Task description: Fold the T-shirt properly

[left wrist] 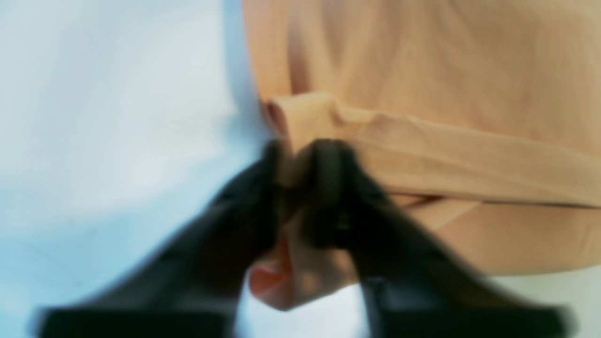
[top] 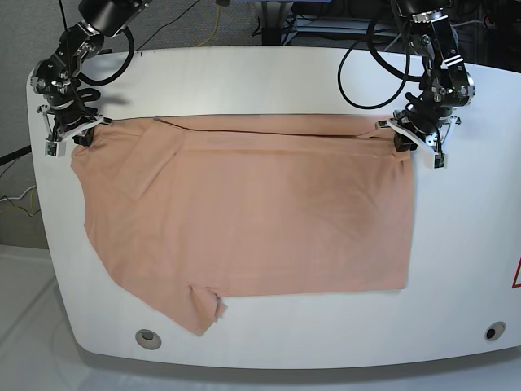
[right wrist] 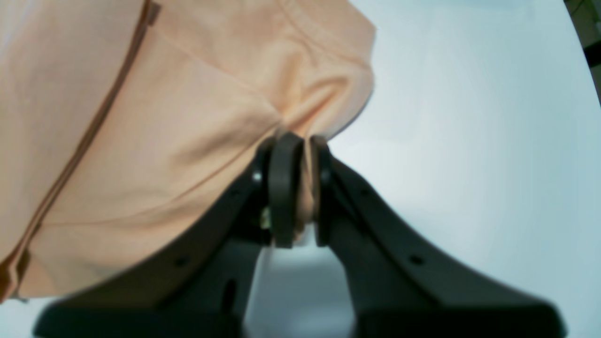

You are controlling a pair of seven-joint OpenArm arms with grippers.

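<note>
Plain peach, short-sleeved thin-cloth T-shirt (top: 244, 212) lies spread on the white, round-cornered table (top: 269, 73), folded once so the doubled edge runs along the far side between the two arms. Left gripper (left wrist: 300, 155), black plastic, has both fingers pressed together on a rolled corner of the fabric; a small wad of cloth shows below the tips in the left wrist view, which is motion-blurred. In the base view that gripper (top: 404, 138) sits at the shirt's far corner on the view's right. Right gripper (right wrist: 300, 145), same black plastic with curved pads, pinches a bunched bit of peach cloth between its closed fingers; a thin strip of fabric is visible squeezed in the gap. In the base view it (top: 77, 134) is on the far corner on the view's left, near the table edge. Cloth between the two grips looks pulled fairly straight, with shallow creases near the far fold. Fabric is matte, soft and unprinted; a darker seam line runs along the layered edge in the right wrist view. One sleeve (top: 199, 309) sticks out at the near edge, slightly crumpled. Near edge of the shirt lies flat on the table, clear of a small round grommet hole (top: 147, 336) at the table's front.
</note>
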